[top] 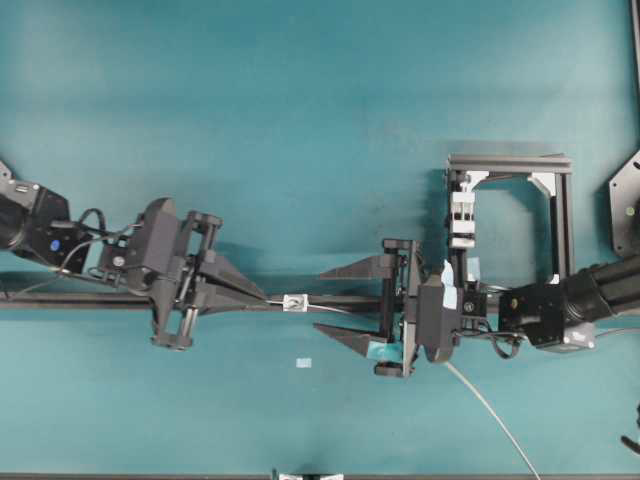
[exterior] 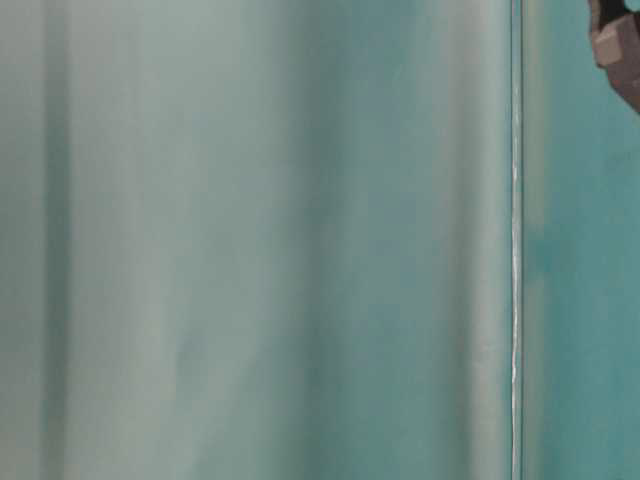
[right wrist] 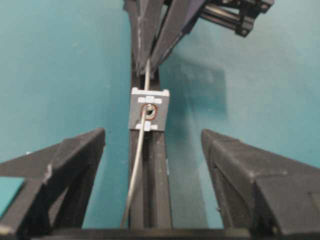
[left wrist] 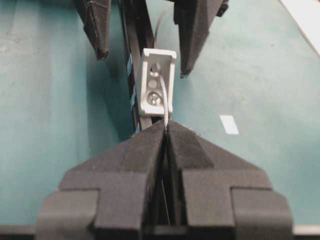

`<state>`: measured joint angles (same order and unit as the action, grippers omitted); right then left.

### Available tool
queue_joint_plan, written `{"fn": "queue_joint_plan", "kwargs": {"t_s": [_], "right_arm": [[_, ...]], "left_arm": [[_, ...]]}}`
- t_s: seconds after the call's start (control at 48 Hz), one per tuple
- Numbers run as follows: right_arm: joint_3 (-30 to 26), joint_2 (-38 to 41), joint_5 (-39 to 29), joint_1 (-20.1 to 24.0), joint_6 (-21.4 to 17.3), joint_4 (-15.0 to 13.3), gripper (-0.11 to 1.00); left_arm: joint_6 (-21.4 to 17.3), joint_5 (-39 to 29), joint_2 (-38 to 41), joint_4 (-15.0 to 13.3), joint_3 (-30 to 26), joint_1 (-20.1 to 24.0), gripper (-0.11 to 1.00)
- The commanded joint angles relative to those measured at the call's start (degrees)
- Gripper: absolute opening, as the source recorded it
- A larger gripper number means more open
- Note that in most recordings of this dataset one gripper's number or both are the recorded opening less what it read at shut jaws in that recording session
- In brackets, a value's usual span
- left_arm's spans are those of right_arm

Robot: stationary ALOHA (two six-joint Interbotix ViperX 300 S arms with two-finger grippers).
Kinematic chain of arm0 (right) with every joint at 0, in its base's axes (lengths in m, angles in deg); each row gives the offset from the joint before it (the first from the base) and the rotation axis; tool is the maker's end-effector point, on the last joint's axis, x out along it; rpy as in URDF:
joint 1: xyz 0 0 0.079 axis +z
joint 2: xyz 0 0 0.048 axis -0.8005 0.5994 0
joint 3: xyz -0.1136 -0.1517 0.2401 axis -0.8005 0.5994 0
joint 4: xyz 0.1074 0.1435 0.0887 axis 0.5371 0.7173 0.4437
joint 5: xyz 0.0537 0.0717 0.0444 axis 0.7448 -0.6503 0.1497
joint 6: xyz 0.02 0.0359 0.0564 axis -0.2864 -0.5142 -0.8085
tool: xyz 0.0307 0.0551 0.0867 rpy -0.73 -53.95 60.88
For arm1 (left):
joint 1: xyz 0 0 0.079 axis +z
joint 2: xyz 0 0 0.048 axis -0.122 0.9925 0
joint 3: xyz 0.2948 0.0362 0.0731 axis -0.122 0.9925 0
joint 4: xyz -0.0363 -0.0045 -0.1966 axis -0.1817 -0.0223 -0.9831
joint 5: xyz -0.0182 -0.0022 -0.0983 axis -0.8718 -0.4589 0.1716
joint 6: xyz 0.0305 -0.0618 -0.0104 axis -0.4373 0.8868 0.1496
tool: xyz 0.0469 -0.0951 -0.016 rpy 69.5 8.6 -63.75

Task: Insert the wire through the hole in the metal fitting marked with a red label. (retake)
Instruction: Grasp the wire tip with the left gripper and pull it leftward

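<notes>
— Left claw (left wrist: 165, 131)?
— Clamped tight on the wire (right wrist: 136, 165), tips just short of the metal fitting (top: 294, 302).
— And the wire itself?
— Threaded through the hole (right wrist: 149, 110), ringed in red, with the long rest of it running out past the right claw (top: 333, 300).
— Right claw holding anything?
— No. Spread wide, one finger either side of the black rail (right wrist: 159, 190), touching neither wire nor fitting.
— Fitting's place?
— Mounted on that rail, between the two claws.

Wire (right wrist: 136, 165) through fitting (right wrist: 149, 110), between grippers
</notes>
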<state>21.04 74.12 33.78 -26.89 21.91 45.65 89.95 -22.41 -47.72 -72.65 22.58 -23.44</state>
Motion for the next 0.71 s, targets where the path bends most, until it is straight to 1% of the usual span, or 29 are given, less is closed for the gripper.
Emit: {"fn": "queue_joint_plan", "kwargs": {"t_s": [0.0, 0.5, 0.687], "right_arm": [[-0.3, -2.3, 0.3, 0.0, 0.1, -0.2, 0.83], [-0.4, -2.3, 0.3, 0.0, 0.0, -0.2, 0.83], [-0.4, -2.3, 0.3, -0.1, 0.0, -0.2, 0.83]], "left_arm": [[-0.2, 0.3, -2.9, 0.1, 0.9, -0.7, -0.1], [-0.2, -0.2, -12.1, 0.1, 10.9, -1.3, -0.1], [-0.1, -4.8, -17.3, 0.1, 13.5, -2.5, -0.1]]}}
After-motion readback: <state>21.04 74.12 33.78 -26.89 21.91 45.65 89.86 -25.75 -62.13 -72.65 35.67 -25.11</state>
